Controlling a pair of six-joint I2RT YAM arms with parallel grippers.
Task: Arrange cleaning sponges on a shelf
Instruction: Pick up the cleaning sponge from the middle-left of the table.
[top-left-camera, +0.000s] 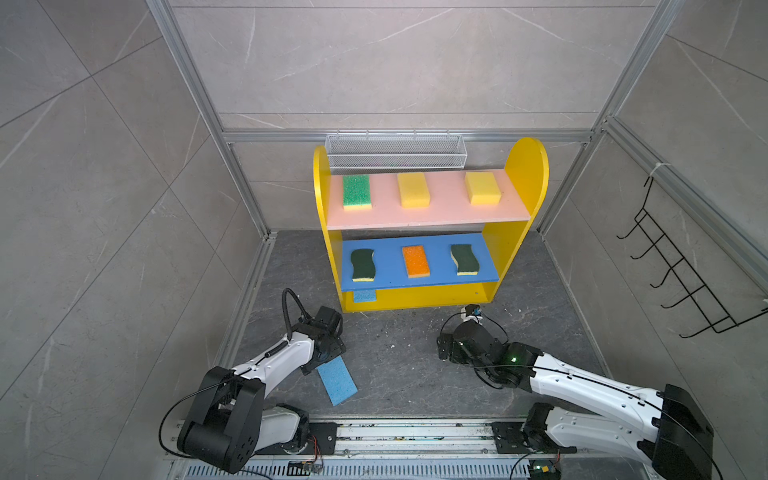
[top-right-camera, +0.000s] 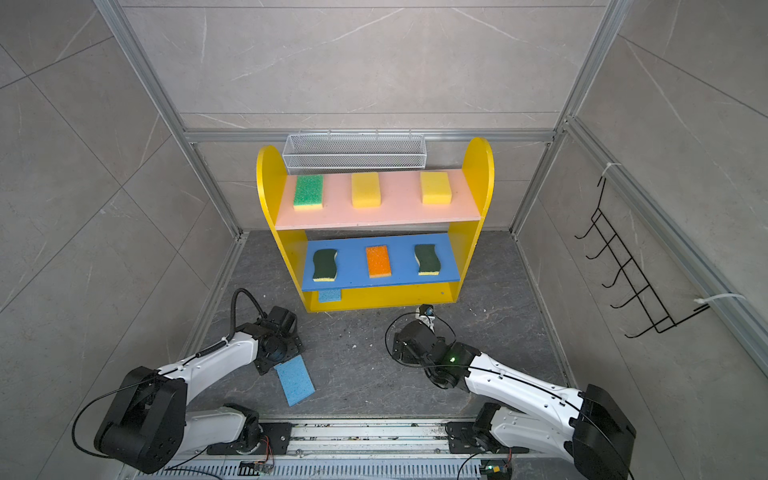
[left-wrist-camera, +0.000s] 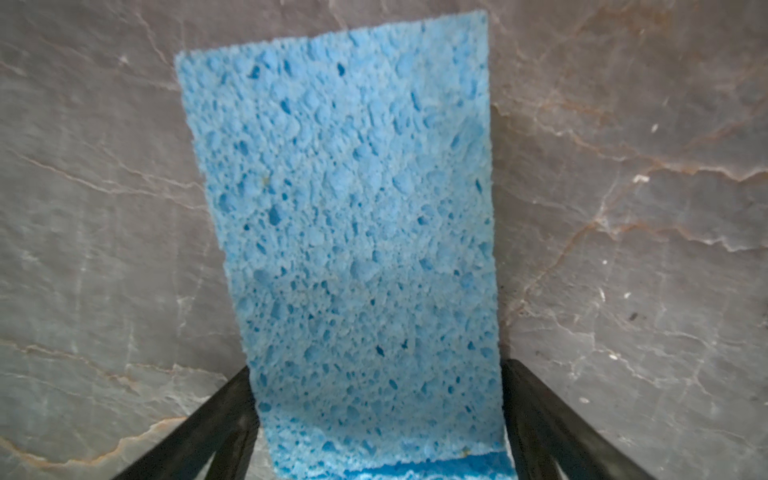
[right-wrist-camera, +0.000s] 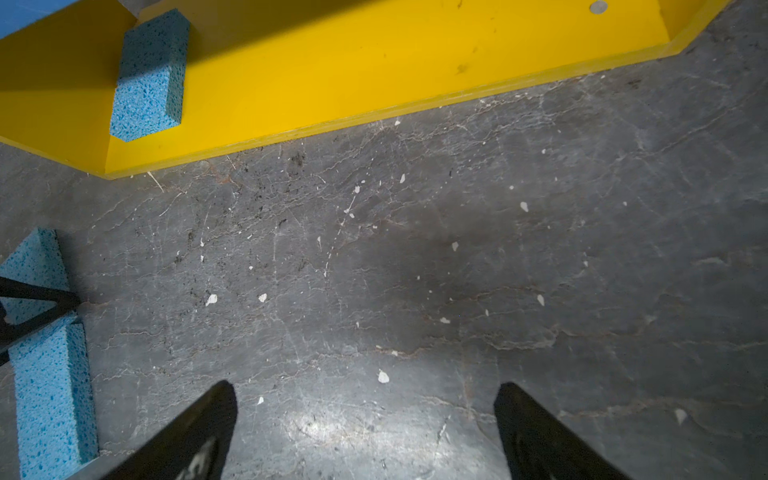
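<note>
Flanking the blue sponge (left-wrist-camera: 345, 232), my left fingers (left-wrist-camera: 208, 432) may or may not be clamped, I cannot tell; right fingers (right-wrist-camera: 195, 428) gape over open surface (right-wrist-camera: 415, 270); shelf base (right-wrist-camera: 332, 70) holds another sponge (right-wrist-camera: 147, 79).

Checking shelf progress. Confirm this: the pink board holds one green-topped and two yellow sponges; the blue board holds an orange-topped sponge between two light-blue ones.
Wrong: on the blue board, the orange-topped sponge sits between two dark-green wavy-edged sponges, not light-blue ones. Both top views show it. The rest stands.
</note>
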